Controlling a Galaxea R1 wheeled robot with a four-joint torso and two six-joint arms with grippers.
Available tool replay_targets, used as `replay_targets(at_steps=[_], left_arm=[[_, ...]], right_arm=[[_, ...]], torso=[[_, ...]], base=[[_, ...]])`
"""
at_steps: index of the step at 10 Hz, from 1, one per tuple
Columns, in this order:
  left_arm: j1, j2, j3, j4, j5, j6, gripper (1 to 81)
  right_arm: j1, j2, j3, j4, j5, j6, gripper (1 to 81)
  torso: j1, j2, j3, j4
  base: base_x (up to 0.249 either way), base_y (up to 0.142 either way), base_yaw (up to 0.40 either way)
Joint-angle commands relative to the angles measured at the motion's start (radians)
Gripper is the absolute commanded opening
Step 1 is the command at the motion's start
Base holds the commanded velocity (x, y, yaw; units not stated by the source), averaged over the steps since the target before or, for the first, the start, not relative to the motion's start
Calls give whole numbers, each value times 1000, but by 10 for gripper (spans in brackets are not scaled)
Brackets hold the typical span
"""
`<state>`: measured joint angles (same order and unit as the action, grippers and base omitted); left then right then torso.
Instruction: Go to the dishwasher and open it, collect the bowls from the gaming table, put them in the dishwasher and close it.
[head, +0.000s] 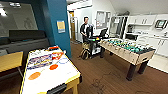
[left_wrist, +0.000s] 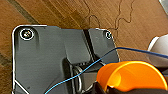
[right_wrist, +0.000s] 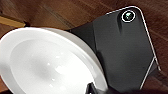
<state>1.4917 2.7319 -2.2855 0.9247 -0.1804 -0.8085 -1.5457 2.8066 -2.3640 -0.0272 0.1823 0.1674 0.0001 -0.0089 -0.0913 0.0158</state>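
So the head view looks into a lounge-kitchen with dark wood plank flooring (head: 110, 75). Near left is the gaming table (head: 50, 72), a long white-topped surface with yellow edging, a colourful red-blue-yellow spread printed on it and a couple of flat orange round pieces (head: 34, 75); its near end is cut off by the frame. Across the open floor stands a foosball table (head: 126, 48), pale wood box on chunky dark legs with a green field. A person (head: 85, 31) stands beyond it beside a control rig on wheels (head: 93, 46), to the right of a teal pillar (head: 58, 25). White kitchen cabinets (head: 160, 45) run along the far right wall, but they're too blurry for me to pick out the dishwasher there.

The left wrist view has a glossy orange bowl (left_wrist: 131, 76), round and smooth like plastic, sitting right at the wrist over the wood floor, with a thin blue cable (left_wrist: 82, 71) crossing the dark plate. The right wrist view has a wide, shiny white bowl (right_wrist: 47, 67), partly cut off. Honestly can't tell whether either set of fingers is clamped or apart, they're hidden
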Motion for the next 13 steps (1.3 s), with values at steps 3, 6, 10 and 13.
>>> replay_targets(at_steps=[3, 6, 10, 13], left_arm=[[-34, -18, 11, 13, 15, 2, 10], [-31, -12, -8, 3, 10, 2, 10], [-29, -4, -23, 3, 9, 2, 10], [-27, -7, -23, 3, 7, 0, 10]], right_arm=[[34, -5, 11, -22, -40, -3, 10], [37, 1, 0, -22, -41, -3, 10], [34, 4, -1, -26, -40, -3, 10], [35, 6, -3, -28, -41, -3, 10]], torso=[[0, 0, 0, 0], [0, 0, 0, 0], [0, 0, 0, 0], [0, 0, 0, 0]], base=[[0, 0, -400], [0, 0, -400], [0, 0, -400], [0, 0, -400]])
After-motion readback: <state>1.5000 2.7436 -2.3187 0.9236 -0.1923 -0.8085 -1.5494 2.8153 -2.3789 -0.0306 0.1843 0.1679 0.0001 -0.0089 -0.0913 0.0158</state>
